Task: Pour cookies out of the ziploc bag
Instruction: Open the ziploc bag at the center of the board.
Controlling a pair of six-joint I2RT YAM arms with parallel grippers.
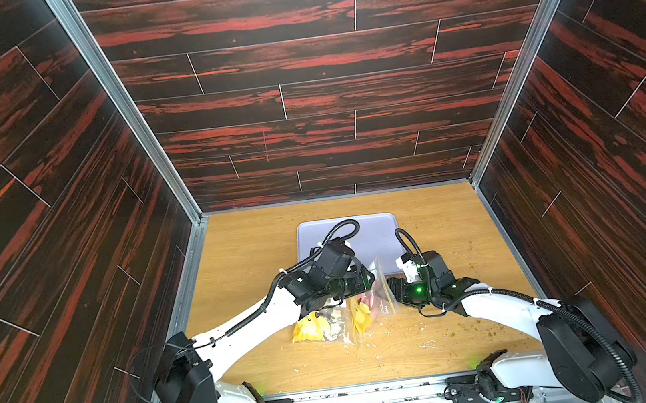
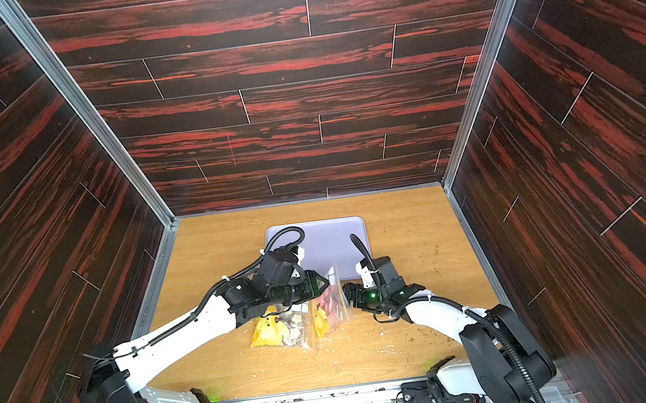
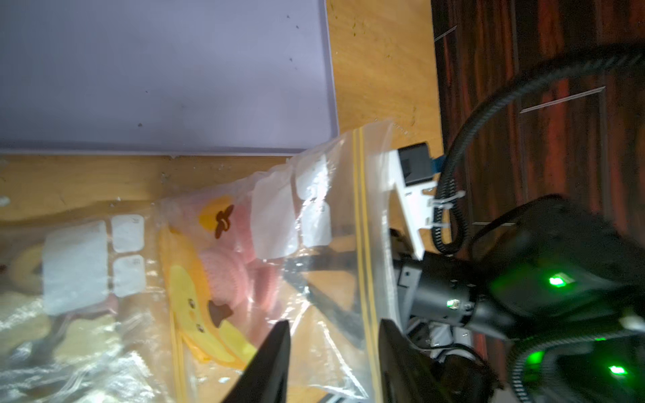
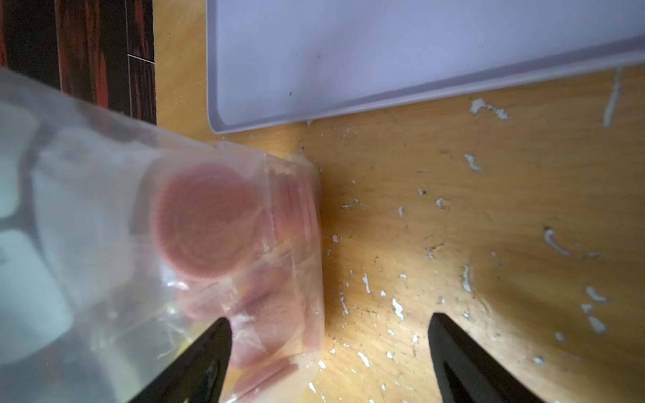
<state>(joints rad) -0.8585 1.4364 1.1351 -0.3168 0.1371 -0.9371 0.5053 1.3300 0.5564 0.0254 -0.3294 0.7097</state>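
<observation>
A clear ziploc bag [image 1: 372,303] [image 2: 331,308] stands upright on the wooden table between both arms. Pink round cookies [image 4: 206,219] [image 3: 227,275] fill its lower part, beside a yellow wedge-shaped lump [image 3: 195,314]. My left gripper [image 3: 335,349] [image 1: 370,278] is open at the bag's top, and the yellow zip strip [image 3: 361,216] runs between its fingers without being pinched. My right gripper [image 4: 330,349] [image 1: 392,286] is wide open at the bag's other side. The bag's lower corner reaches in beside one finger [image 4: 209,349].
A lavender tray [image 1: 375,229] [image 3: 157,69] [image 4: 349,52] lies just behind the bag. A second clear bag [image 1: 324,328] [image 2: 282,329] with yellow and cream pieces lies flat under the left arm. Crumbs [image 4: 398,307] [image 1: 488,328] litter the table to the right.
</observation>
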